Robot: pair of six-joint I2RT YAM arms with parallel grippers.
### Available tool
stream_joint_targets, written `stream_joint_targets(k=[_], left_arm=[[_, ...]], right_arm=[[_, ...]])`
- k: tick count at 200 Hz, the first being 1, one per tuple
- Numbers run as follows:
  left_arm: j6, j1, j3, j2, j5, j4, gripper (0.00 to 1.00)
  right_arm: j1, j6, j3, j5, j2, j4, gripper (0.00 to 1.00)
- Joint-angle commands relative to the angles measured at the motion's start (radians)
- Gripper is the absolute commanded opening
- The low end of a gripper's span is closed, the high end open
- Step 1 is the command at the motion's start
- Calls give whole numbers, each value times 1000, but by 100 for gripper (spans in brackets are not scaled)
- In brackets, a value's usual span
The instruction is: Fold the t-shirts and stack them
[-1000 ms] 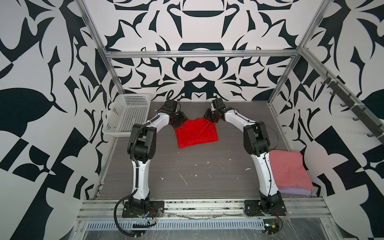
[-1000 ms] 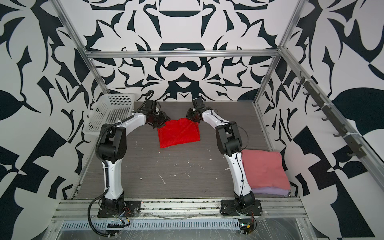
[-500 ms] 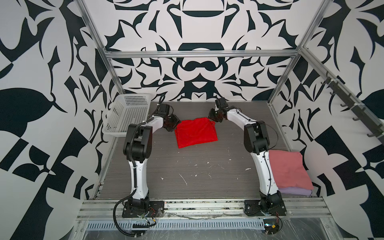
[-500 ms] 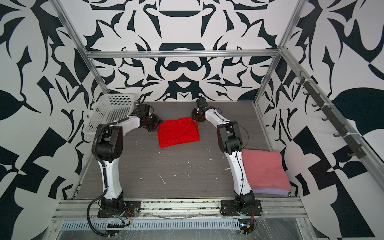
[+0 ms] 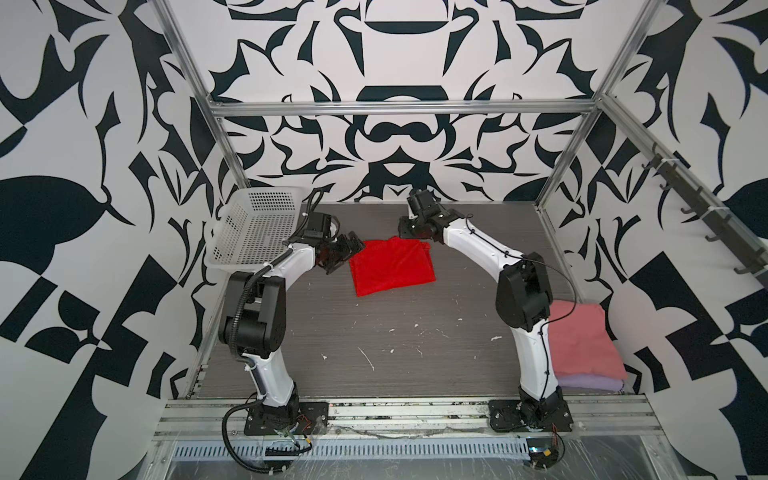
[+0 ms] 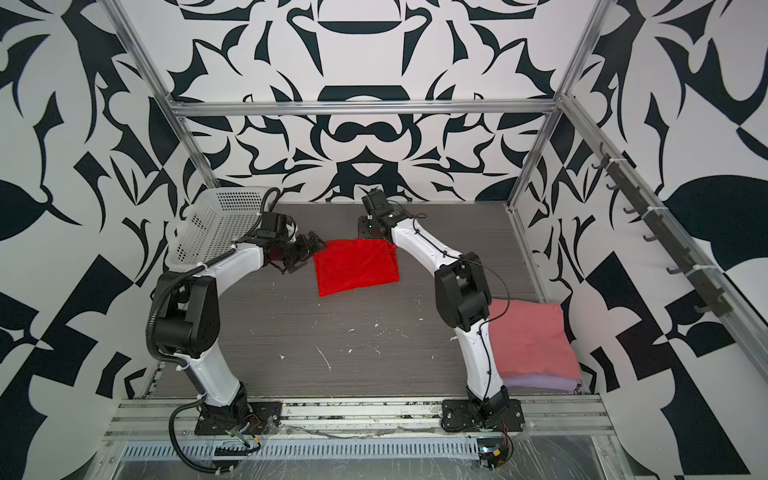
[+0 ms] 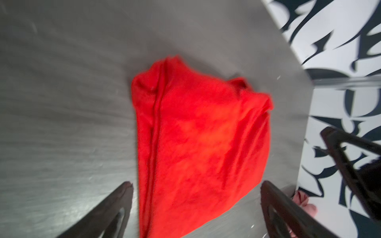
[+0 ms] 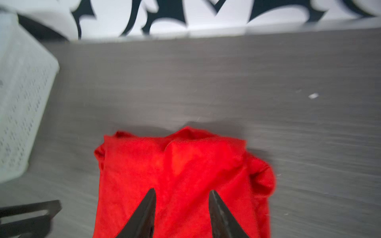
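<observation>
Top views both show the red shirt [image 5: 392, 266] lying folded in a rough rectangle at the back middle of the table [image 5: 415, 345], with an arm at each side of it. The left gripper [image 5: 345, 255] sits just beside the shirt's left edge. In the left wrist view its jaws stand wide apart with nothing between them and the cloth lies flat beyond. The right gripper [image 5: 409, 232] hangs at the shirt's far right corner. In the right wrist view its fingers [image 8: 152, 197] are parted over the cloth and pinch none of it, so neither gripper holds the shirt.

The fold of this last shirt looks done, or nearly so. One far corner is bunched and may want smoothing. The step in hand seems to be the shift from folding to stacking.

The next move likely calls for both grippers to take the bundle through all its layers, at opposite edges, so the fold does not fall open. They would then carry it to the pile at the table's near right corner.

Count:
- Three shirts: one red, one pink [image 5: 582, 336], and one lavender [image 5: 590, 382] under the pink.
- One white basket [image 5: 257, 228], at the back left.
- Two grippers.
</observation>
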Motion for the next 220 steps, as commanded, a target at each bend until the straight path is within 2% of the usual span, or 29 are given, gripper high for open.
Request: stream_joint_targets(k=[1,18,72,100,121,139,168,179,186,211,220], left_arm=[[66,3,-70,9,55,16,99],[55,3,-124,10,85,87,99],[3,2,-182,155,181,266,99],[-89,2,-242,213,245,446,100],[-213,-12,-277,277,292,644,99],[-282,-49,-250,322,296,739,98],[-319,-117,-173,353,272,747,94],[-338,-121,-169,352,265,764,86],[-353,-121,-173,347,262,782,74],[-359,-122,-172,327,243,780,40],[-362,-124,-168,321,237,776,25]], right_arm=[[17,-26,55,88,68,-102,47],[24,-10,70,105,110,-137,47],[27,-17,37,-2,206,-160,46],[27,1,-7,-72,242,-163,45],[28,26,-46,-118,256,-153,44],[27,52,-74,-150,257,-126,43],[26,65,-82,-165,246,-101,43],[22,71,-82,-166,236,-95,43],[17,76,-85,-169,227,-90,43],[-3,100,-104,-195,187,-43,43],[-15,113,-104,-205,176,-30,43]])
